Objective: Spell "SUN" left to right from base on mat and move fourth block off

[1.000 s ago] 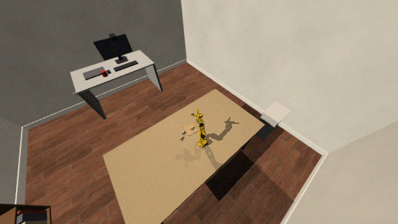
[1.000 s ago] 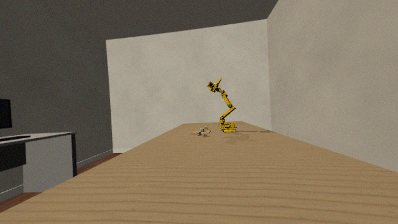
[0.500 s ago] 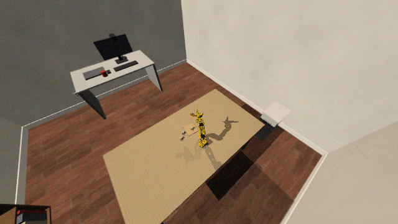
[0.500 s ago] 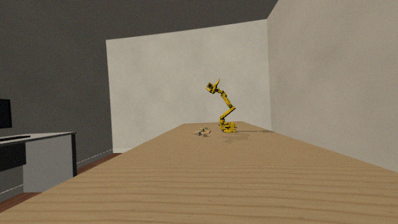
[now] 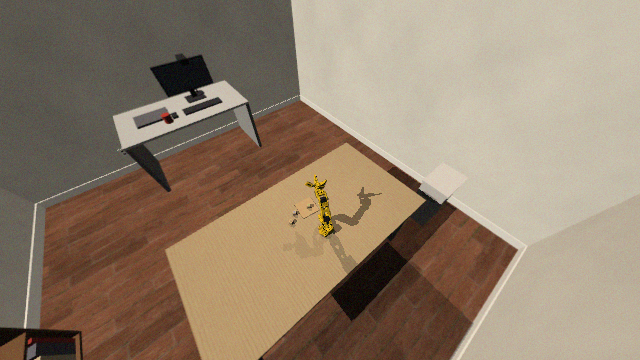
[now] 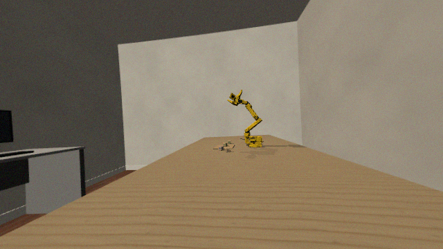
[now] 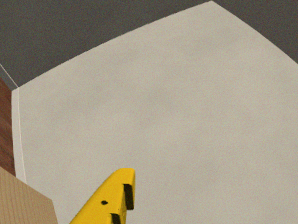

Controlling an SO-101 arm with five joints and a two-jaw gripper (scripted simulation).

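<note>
My gripper (image 5: pixel 316 181) (image 6: pixel 234 96) is open and empty, raised high above the table, with its fingers pointing up and away from the base. One yellow finger shows at the bottom of the wrist view, which shows no blocks. The thin tan mat (image 5: pixel 302 213) (image 6: pixel 232 146) lies on the table beside the arm. A small block is on the mat. Another block (image 5: pixel 295 213) is at or near the mat's left edge. A further block (image 5: pixel 292 222) lies off the mat. The letters are too small to read, and the arm may hide a block in the top view.
The yellow arm stands upright from its base (image 5: pixel 326 230) (image 6: pixel 255 142) on the wooden table (image 5: pixel 240 265) (image 6: pixel 221 207), close to the mat. A white desk (image 5: pixel 185 120) with a monitor stands apart, beyond the table.
</note>
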